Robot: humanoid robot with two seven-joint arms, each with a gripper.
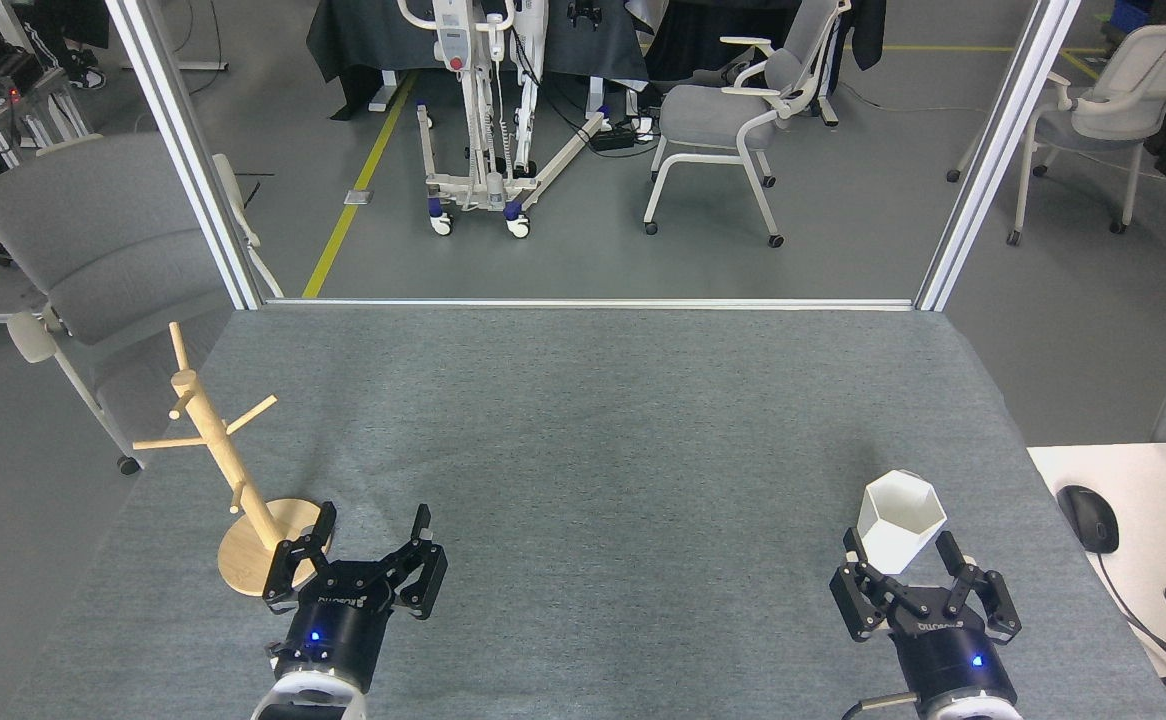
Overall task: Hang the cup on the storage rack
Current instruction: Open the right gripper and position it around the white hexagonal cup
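**Cup beyond the open right fingers, rack far across the table**

The right gripper (901, 548) has its two fingers spread in the air short of the cup (900, 521), one black fingertip appearing at the cup's lower left edge and the other at its lower right. They look close against the faceted walls, but they are open and hold nothing. The cup sits with its open mouth tilted up toward the camera; its handle is not visible.

The left gripper (373, 525) has its fingers wide apart and holds nothing. One fingertip overlaps the round base of the storage rack (218, 445) in the view, but is well above it, not touching.

The rack stands near the left edge of the grey table (583, 420), pegs all bare. The cup is near the right edge, well apart from it.

As a judgement, the task is at its start: no grasp is formed yet, and lifting, carrying across and hooking the handle over a peg all remain
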